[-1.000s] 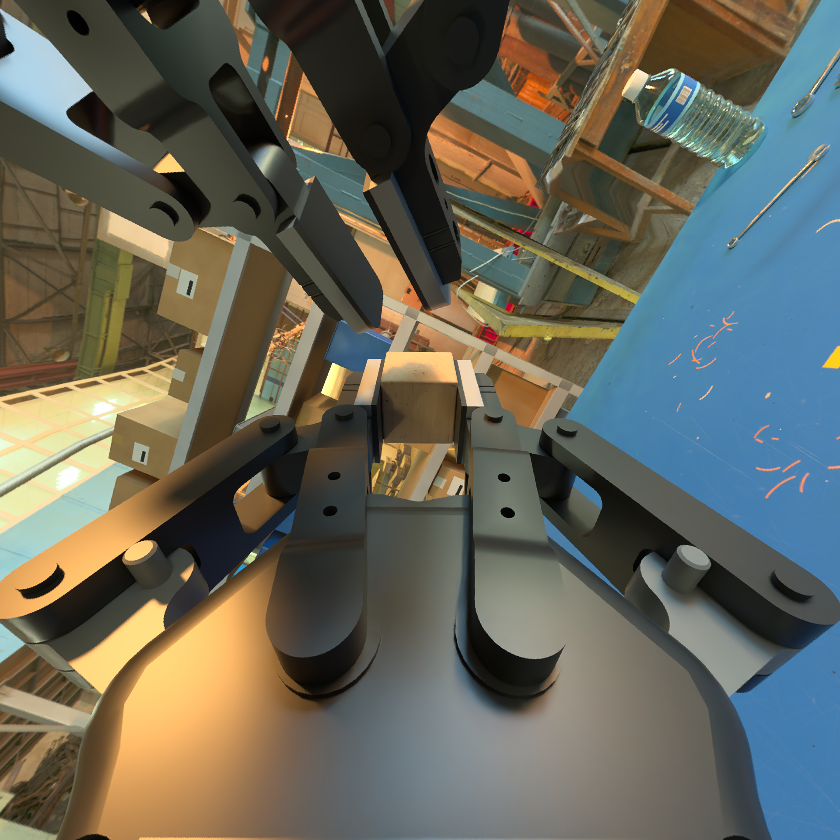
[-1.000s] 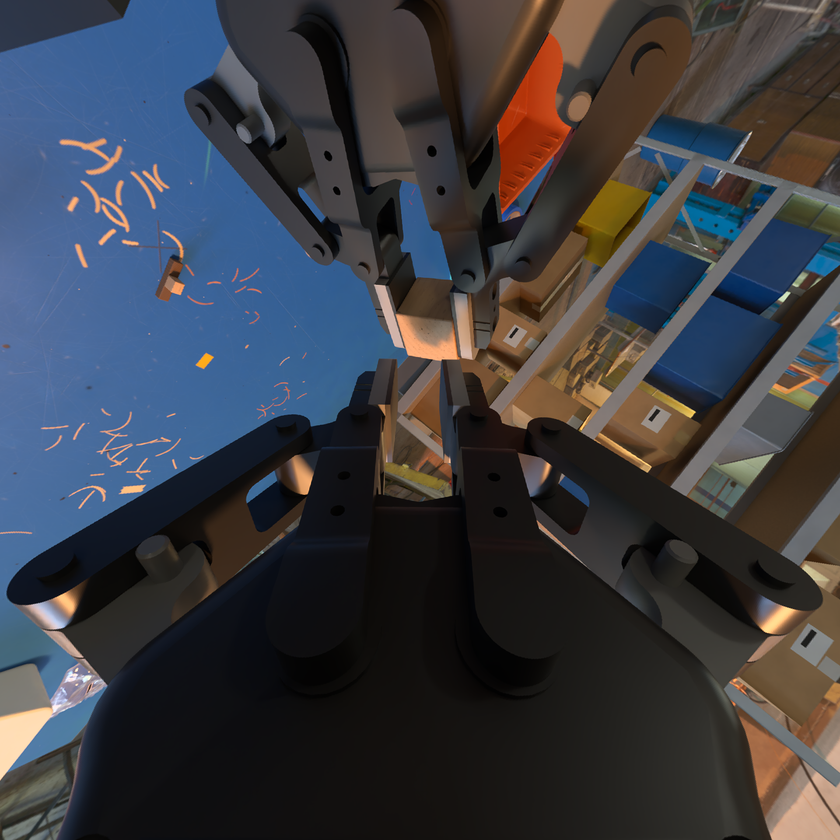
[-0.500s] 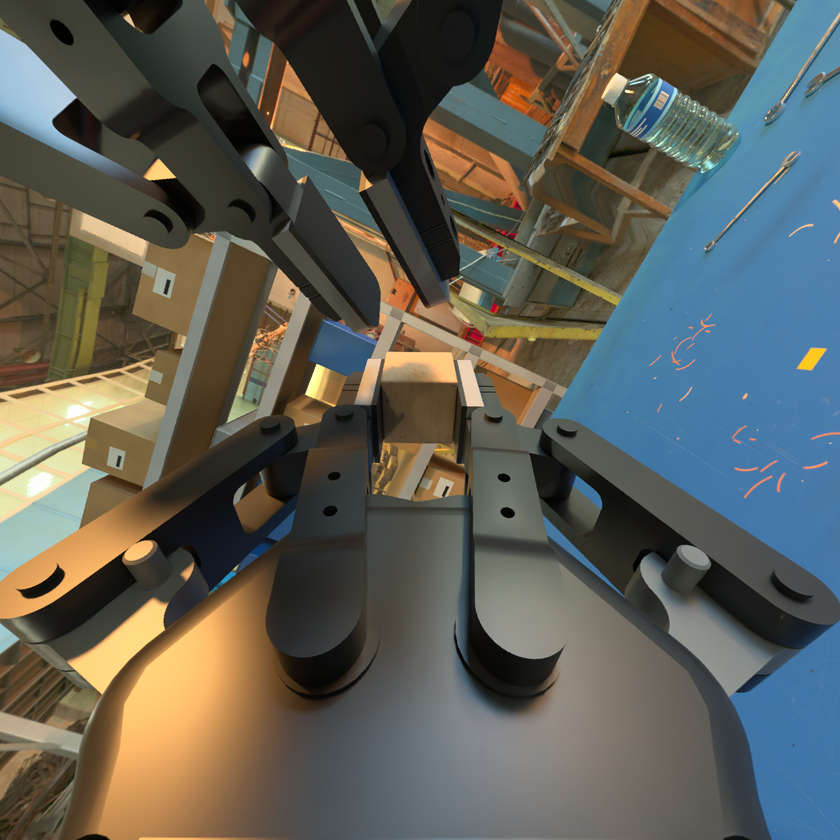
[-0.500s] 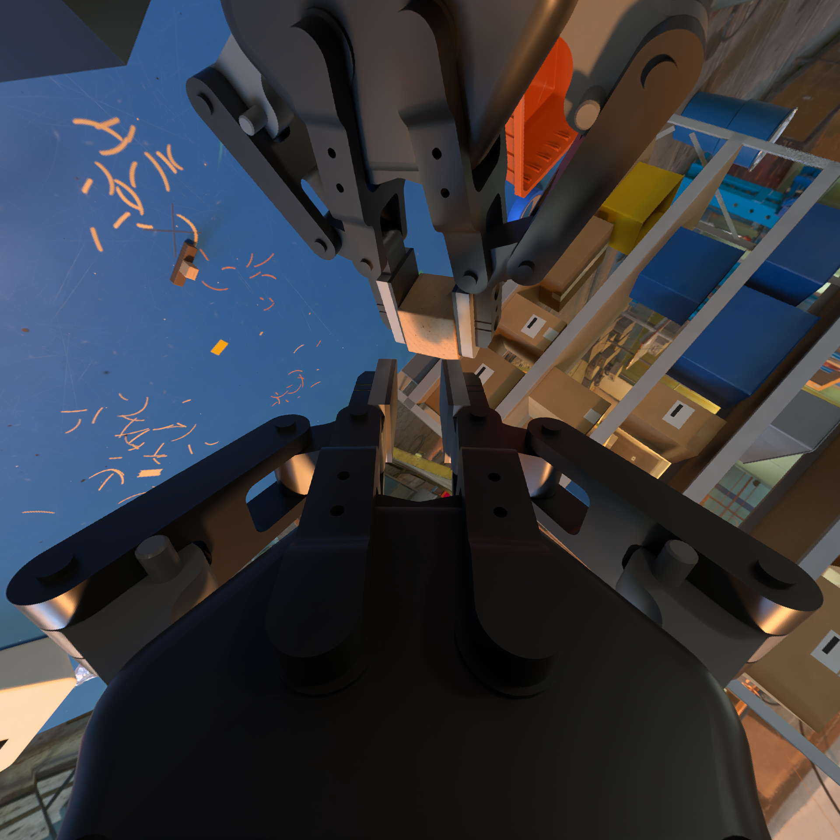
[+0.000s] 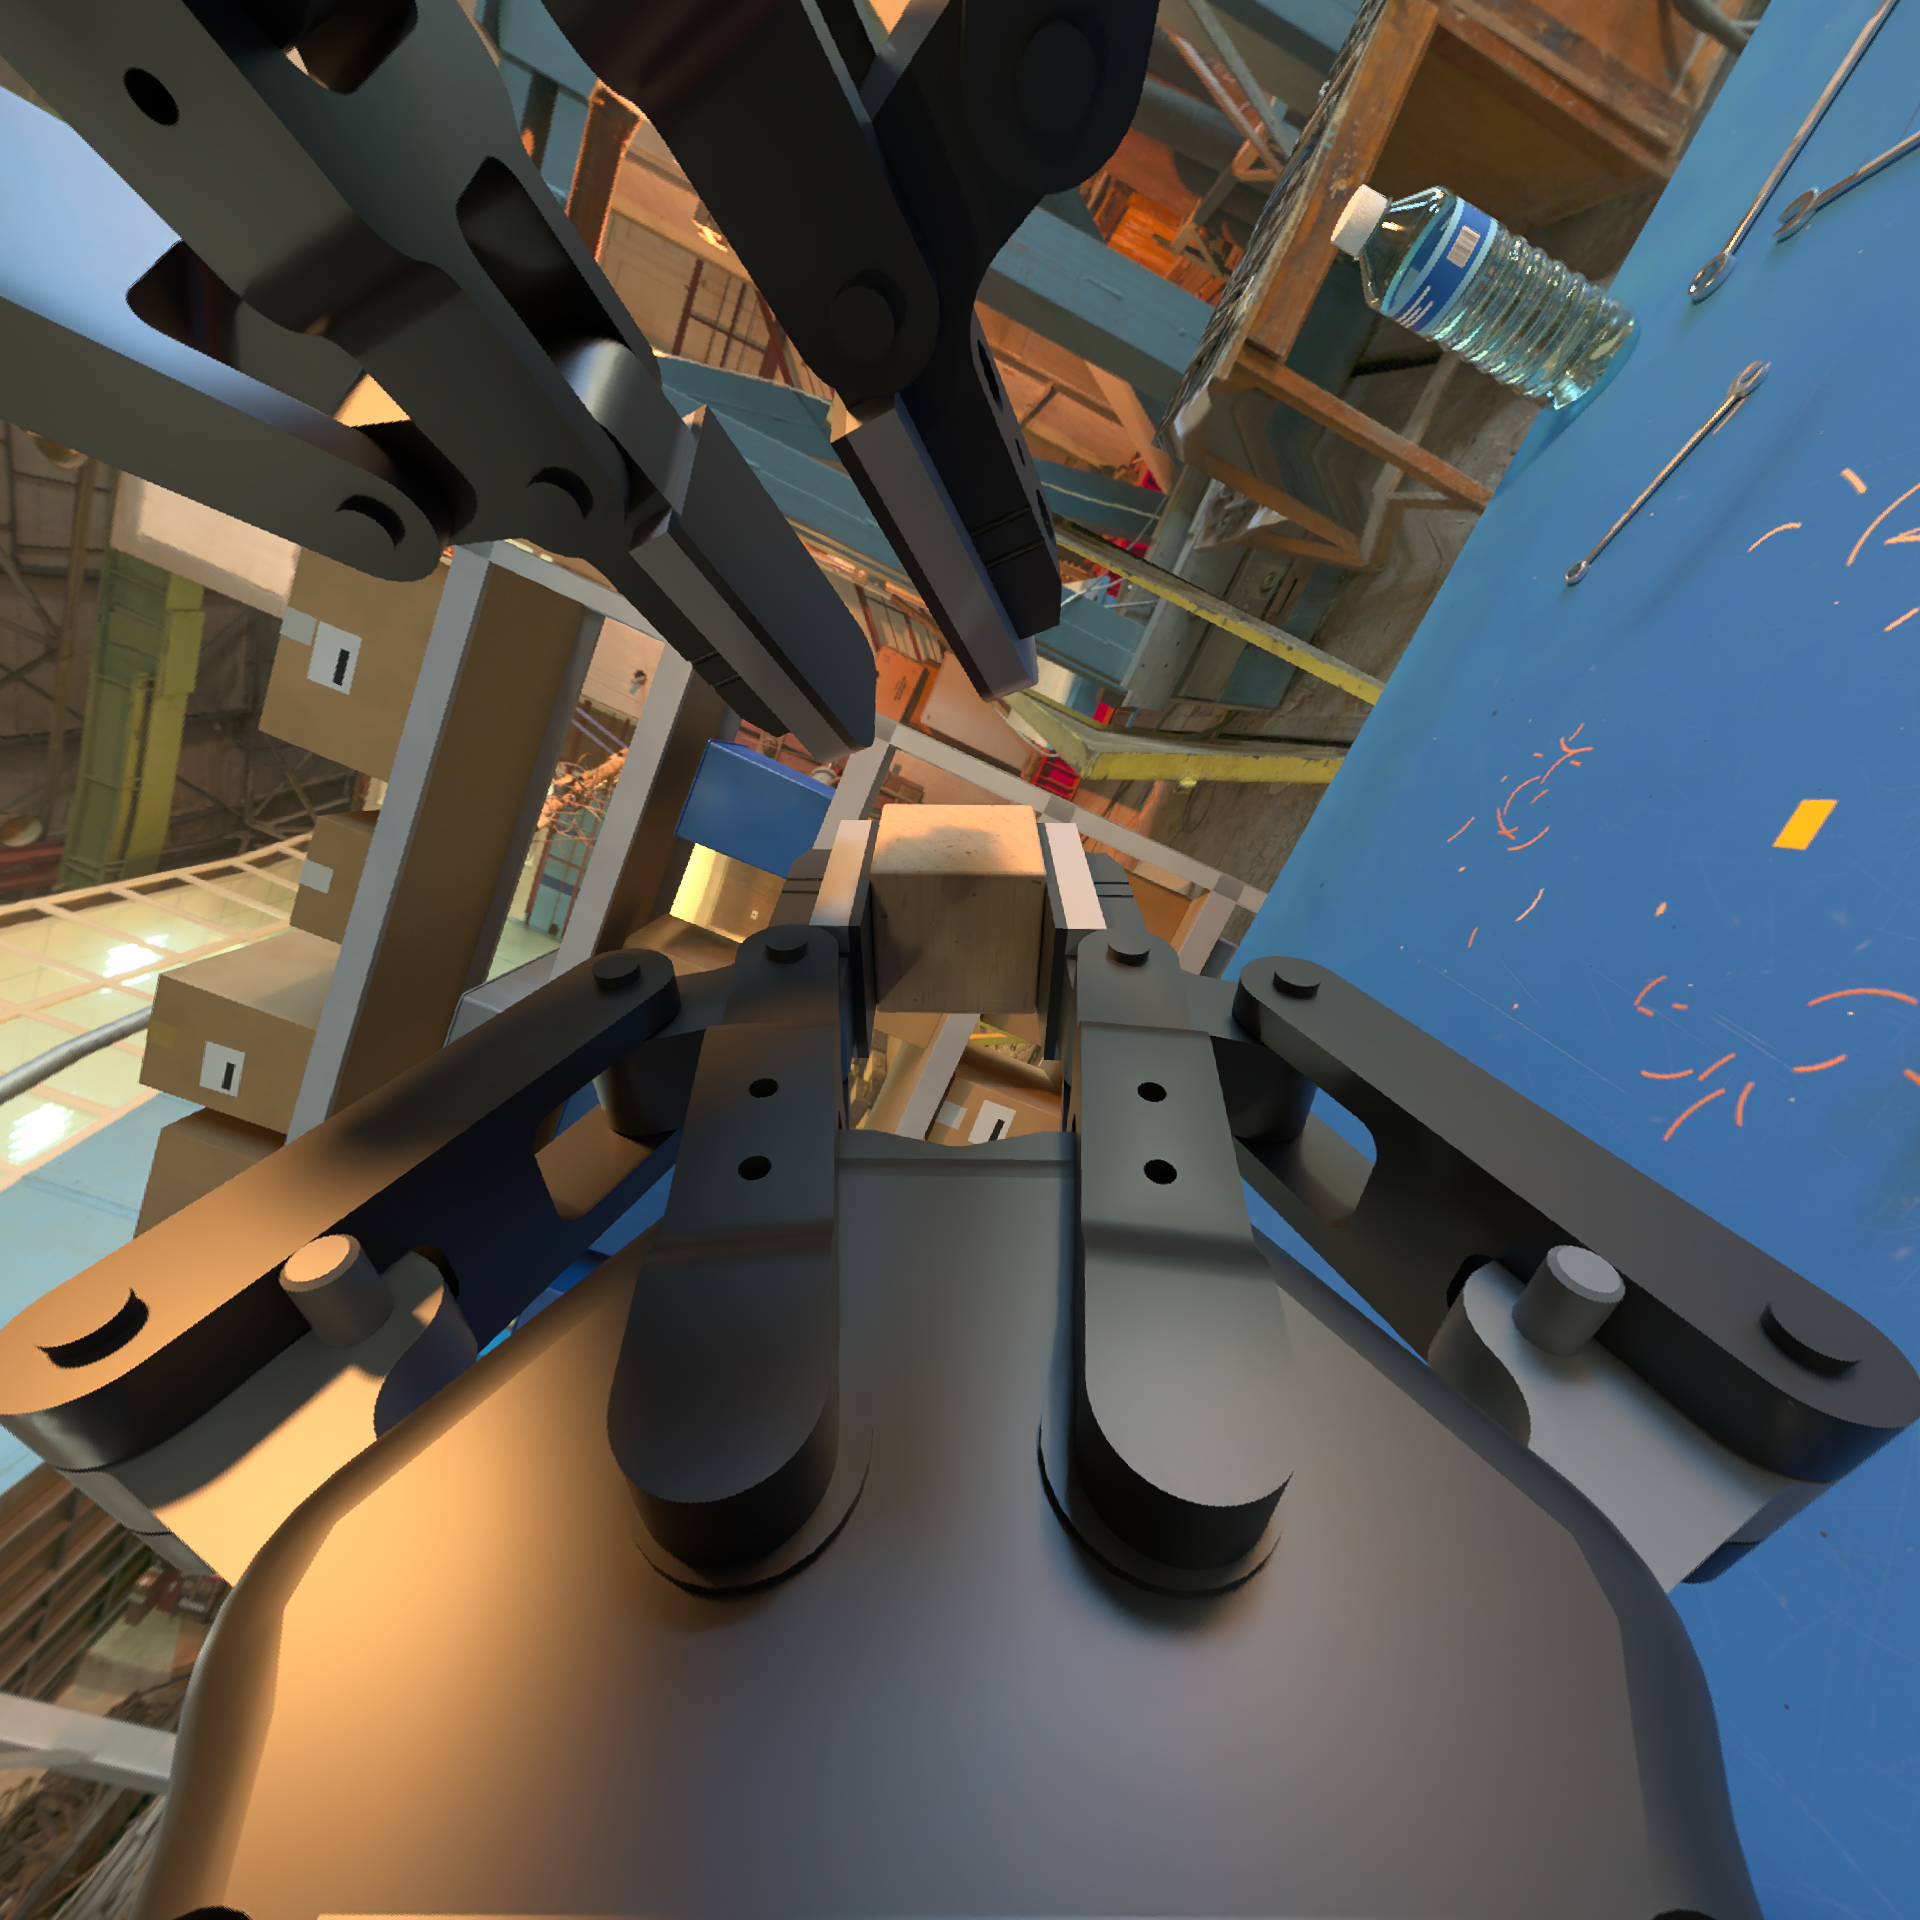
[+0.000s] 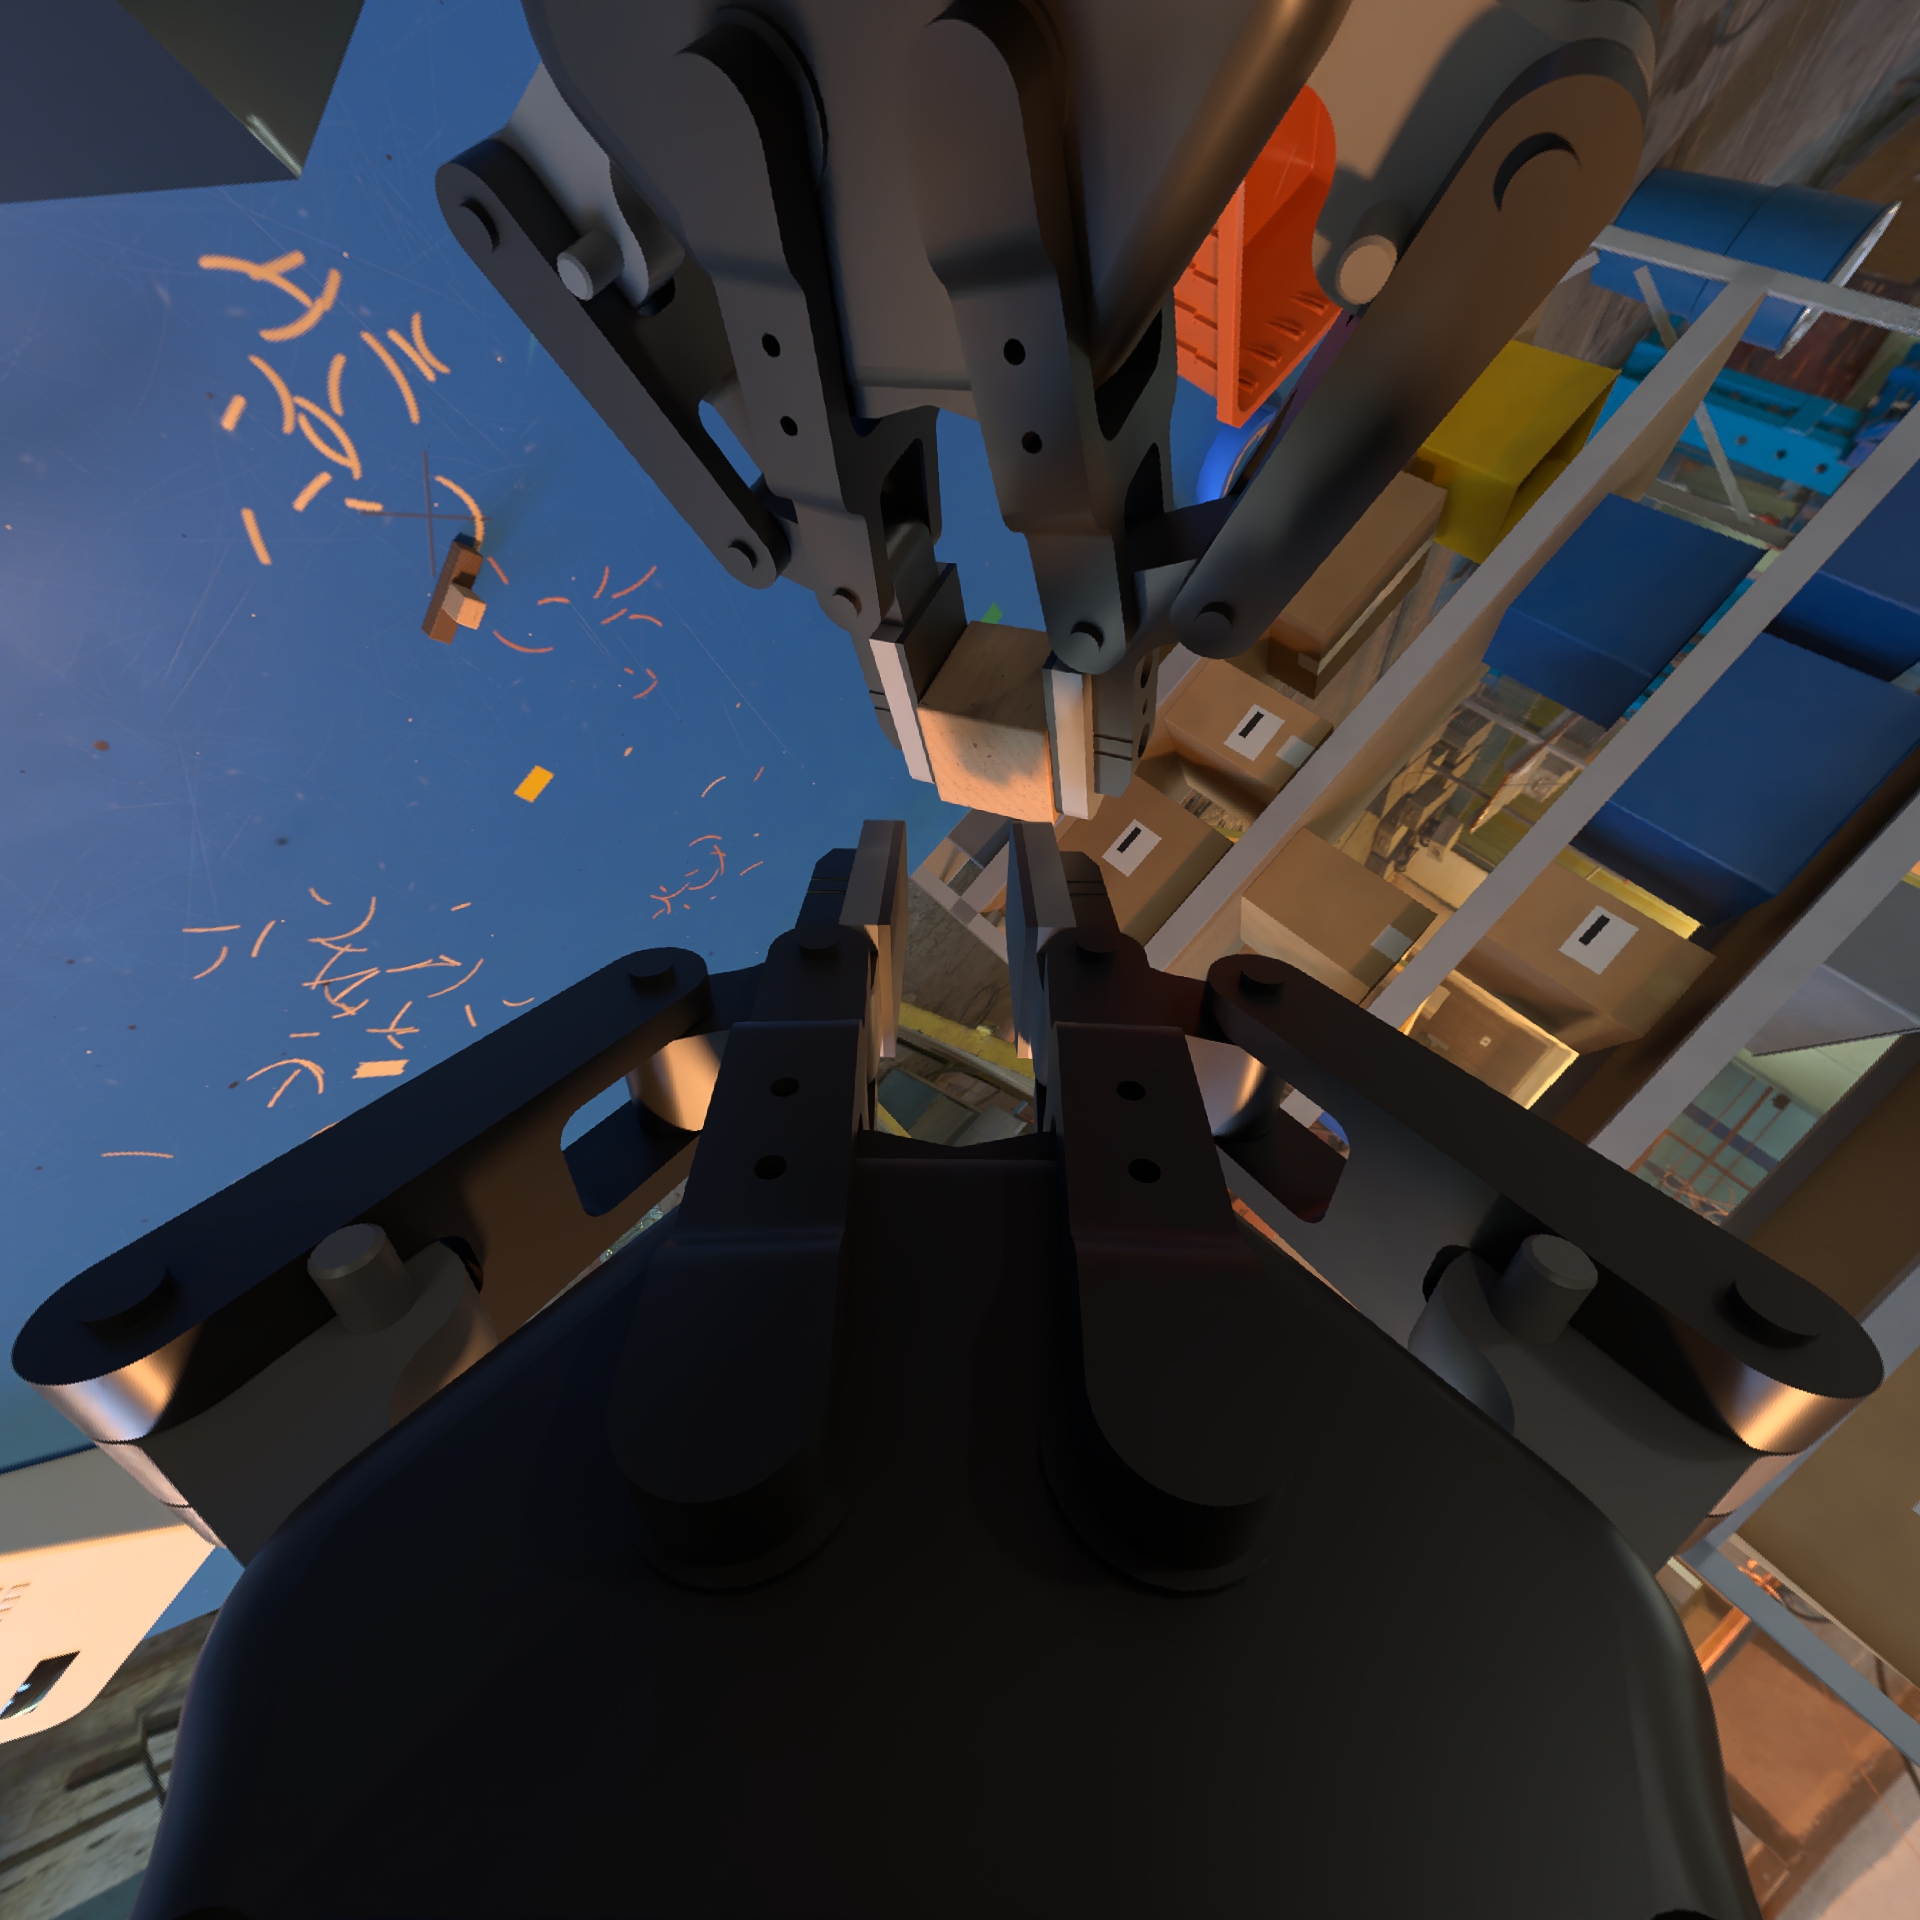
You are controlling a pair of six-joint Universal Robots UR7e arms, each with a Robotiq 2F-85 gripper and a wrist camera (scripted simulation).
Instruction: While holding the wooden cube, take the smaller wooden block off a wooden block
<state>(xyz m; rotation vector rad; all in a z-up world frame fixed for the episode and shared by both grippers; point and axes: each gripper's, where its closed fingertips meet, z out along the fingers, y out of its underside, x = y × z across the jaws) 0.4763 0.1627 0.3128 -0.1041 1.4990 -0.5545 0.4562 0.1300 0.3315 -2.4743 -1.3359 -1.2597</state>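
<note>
My left gripper (image 5: 956, 842) is shut on the wooden cube (image 5: 956, 914), held in the air off the blue table (image 5: 1662, 1091). My right gripper (image 6: 951, 862) faces it tip to tip; its fingers stand a narrow gap apart with nothing between them. It shows in the left wrist view (image 5: 925, 717) just above the cube. In the right wrist view the left gripper (image 6: 992, 790) holds the cube (image 6: 982, 717) just beyond my fingertips. Far off on the table (image 6: 208, 779), the smaller wooden block (image 6: 470, 608) sits on a wooden block (image 6: 447, 582).
A clear water bottle (image 5: 1486, 291) and thin metal tools (image 5: 1662, 468) lie on the table near its edge. An orange plastic object (image 6: 1262, 260) shows behind the left gripper. Shelving with cardboard boxes (image 6: 1247, 727) fills the background. Orange scratch marks cover the table.
Both grippers keep the same pose to each other and the same grip. The background has drifted slightly in both views: the bottle slid left and the block stack slid right.
</note>
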